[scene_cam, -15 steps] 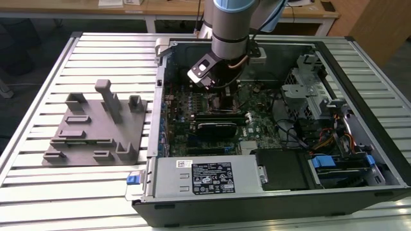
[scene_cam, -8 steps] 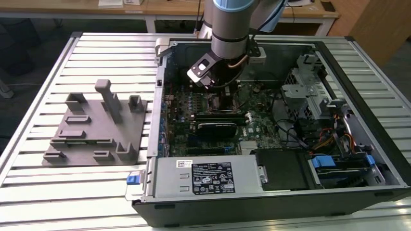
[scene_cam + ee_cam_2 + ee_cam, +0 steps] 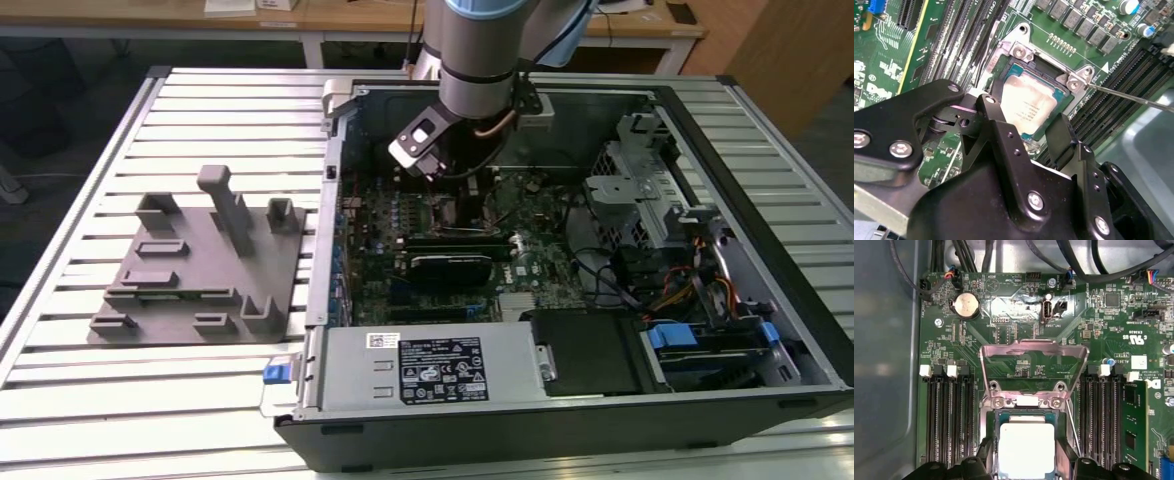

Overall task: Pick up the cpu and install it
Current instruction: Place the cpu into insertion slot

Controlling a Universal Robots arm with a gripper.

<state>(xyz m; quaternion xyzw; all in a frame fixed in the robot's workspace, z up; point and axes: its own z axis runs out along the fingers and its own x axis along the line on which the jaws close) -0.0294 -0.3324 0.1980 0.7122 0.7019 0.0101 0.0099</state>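
Observation:
The cpu [image 3: 1029, 102] is a flat square chip with a silver top, and it lies inside the motherboard socket [image 3: 1019, 50]. In the first wrist view the cpu [image 3: 1026, 450] sits just below the raised metal load plate [image 3: 1034, 347]. My gripper [image 3: 1024, 120] reaches down into the case over it. Its two black fingers [image 3: 991, 117] stand at opposite edges of the chip, open. In the exterior view the gripper [image 3: 447, 200] hangs low over the board in the open computer case [image 3: 747, 150].
A thin socket lever [image 3: 1134, 97] sticks out beside the socket. Memory slots [image 3: 949, 415] flank it on both sides. A grey fixture block [image 3: 200, 270] with posts lies on the slatted table at the exterior view's left. The power supply [image 3: 414, 365] and drive cables [image 3: 707, 290] crowd the case.

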